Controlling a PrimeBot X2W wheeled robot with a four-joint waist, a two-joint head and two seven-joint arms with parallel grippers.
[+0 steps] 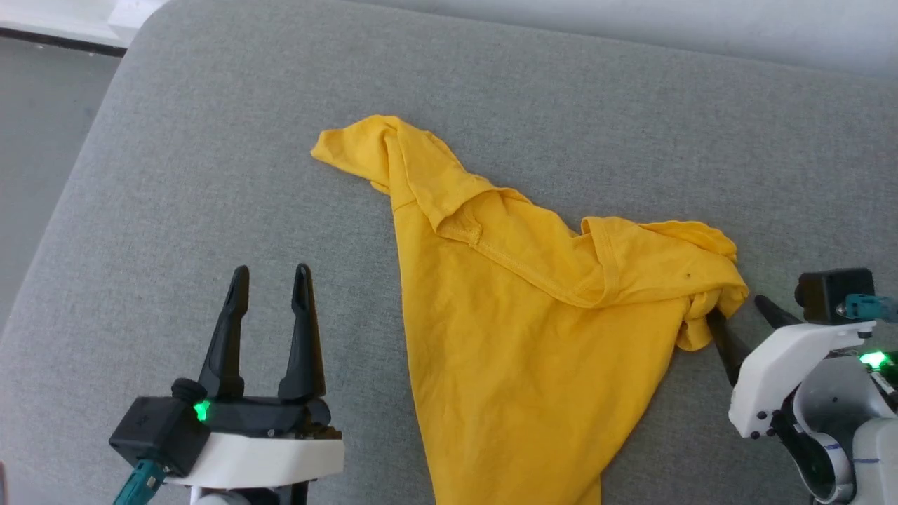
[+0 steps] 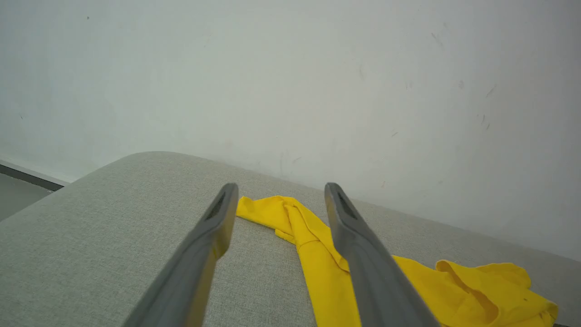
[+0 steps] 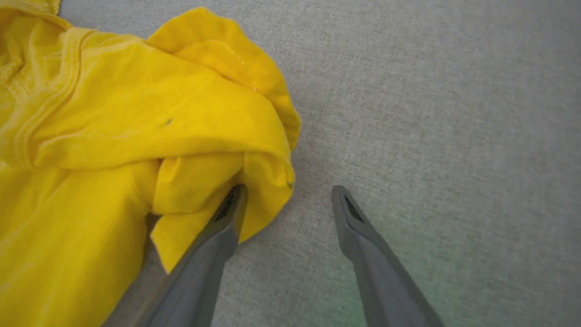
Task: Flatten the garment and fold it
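Note:
The mustard-yellow garment (image 1: 519,330) lies crumpled on the grey cushion, one corner reaching far left and its lower part running off the head view's bottom edge. No patches or stripes show on the side facing up. My left gripper (image 1: 272,282) stands open over bare fabric to the garment's left, holding nothing; the left wrist view sees the garment (image 2: 317,254) past its fingers. My right gripper (image 1: 738,310) is open at the garment's bunched right end (image 3: 190,136). Its left finger (image 3: 227,213) touches the folded cloth, and its right finger (image 3: 349,218) rests over bare cushion.
The grey upholstered cushion (image 1: 210,175) has a rounded far-left corner, with floor (image 1: 42,140) beyond it. A pale wall (image 2: 317,91) rises right behind the cushion's far edge.

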